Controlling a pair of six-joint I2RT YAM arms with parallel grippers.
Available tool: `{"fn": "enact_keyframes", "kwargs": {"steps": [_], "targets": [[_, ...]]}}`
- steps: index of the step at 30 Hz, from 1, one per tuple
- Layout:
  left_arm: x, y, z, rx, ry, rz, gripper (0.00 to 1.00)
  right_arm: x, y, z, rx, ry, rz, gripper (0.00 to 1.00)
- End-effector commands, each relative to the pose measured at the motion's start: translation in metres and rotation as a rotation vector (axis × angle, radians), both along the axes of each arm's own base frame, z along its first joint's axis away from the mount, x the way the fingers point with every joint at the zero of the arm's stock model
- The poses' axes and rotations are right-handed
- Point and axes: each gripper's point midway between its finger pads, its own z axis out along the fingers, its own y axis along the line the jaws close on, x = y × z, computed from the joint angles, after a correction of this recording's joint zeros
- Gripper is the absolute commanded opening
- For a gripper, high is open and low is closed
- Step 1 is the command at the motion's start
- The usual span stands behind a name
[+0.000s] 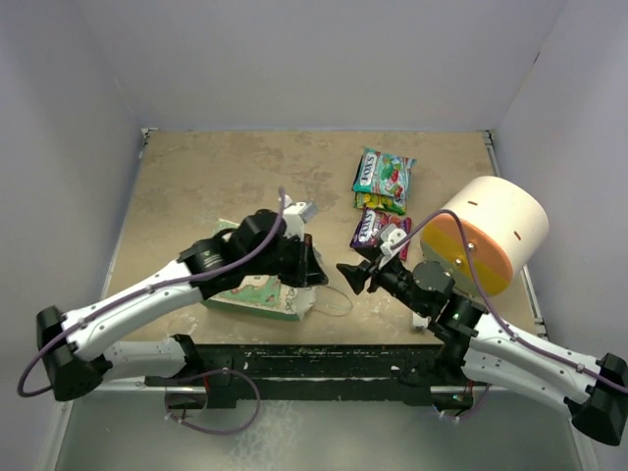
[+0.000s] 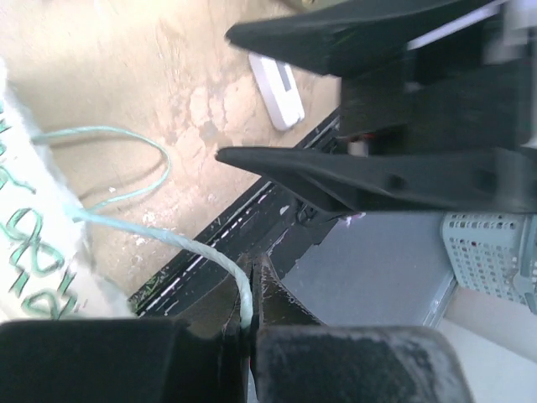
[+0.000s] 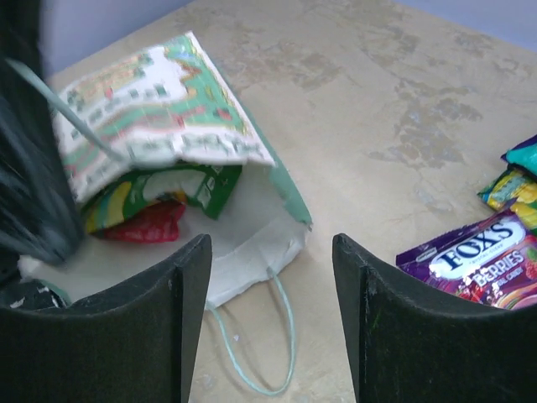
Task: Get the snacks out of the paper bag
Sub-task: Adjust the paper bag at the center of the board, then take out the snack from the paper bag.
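The mint-green paper bag [image 1: 251,290] lies on its side, mouth toward the right arm. My left gripper [image 1: 308,263] is shut on one string handle [image 2: 168,239] and holds the upper side of the bag [image 3: 159,109] lifted. Inside the open mouth lie snacks [image 3: 147,206]: a green and yellow packet over a red one. My right gripper [image 1: 347,275] stands open just in front of the mouth, nothing between its fingers [image 3: 189,294]. Three snacks lie out on the table: a teal packet, a yellow-green one under it and a purple one [image 1: 378,231], the purple packet [image 3: 474,260] to the right of my right gripper.
A big cream cylinder with an orange end [image 1: 488,234] lies at the right, close behind the right arm. The bag's second string loop [image 3: 273,353] rests on the table under the right gripper. A small white stick [image 2: 277,88] lies near the front rail [image 1: 324,358].
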Motion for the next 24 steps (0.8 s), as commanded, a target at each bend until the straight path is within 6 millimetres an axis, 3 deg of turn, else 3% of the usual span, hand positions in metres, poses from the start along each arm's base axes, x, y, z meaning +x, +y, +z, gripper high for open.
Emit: {"fn": "enact_keyframes", "kwargs": {"steps": [1,4,7,9,11,16,20,24], "targets": [[0.002,0.037,0.037,-0.031,-0.123,0.098,0.00,-0.001,0.004,0.001,0.058,-0.031,0.016,0.62],[-0.002,0.057,0.040,0.000,-0.135,0.141,0.00,-0.002,0.009,0.002,0.109,-0.084,0.043,0.63],[-0.003,0.072,0.042,0.020,-0.144,0.177,0.00,-0.007,0.027,-0.005,0.051,-0.134,0.141,0.64],[-0.004,0.075,0.045,0.020,-0.148,0.187,0.00,-0.006,0.043,-0.017,-0.050,-0.169,0.223,0.64],[-0.002,0.077,0.048,0.028,-0.157,0.198,0.00,-0.019,0.064,-0.030,-0.122,-0.192,0.380,0.64],[0.005,0.082,0.060,0.040,-0.193,0.228,0.00,-0.032,0.095,-0.051,-0.210,-0.305,0.566,0.66],[0.007,0.092,0.069,0.033,-0.211,0.272,0.00,-0.028,0.119,-0.059,-0.295,-0.438,0.595,0.66],[0.008,0.099,0.076,0.029,-0.229,0.299,0.00,-0.017,0.140,-0.054,-0.321,-0.527,0.605,0.66]]}}
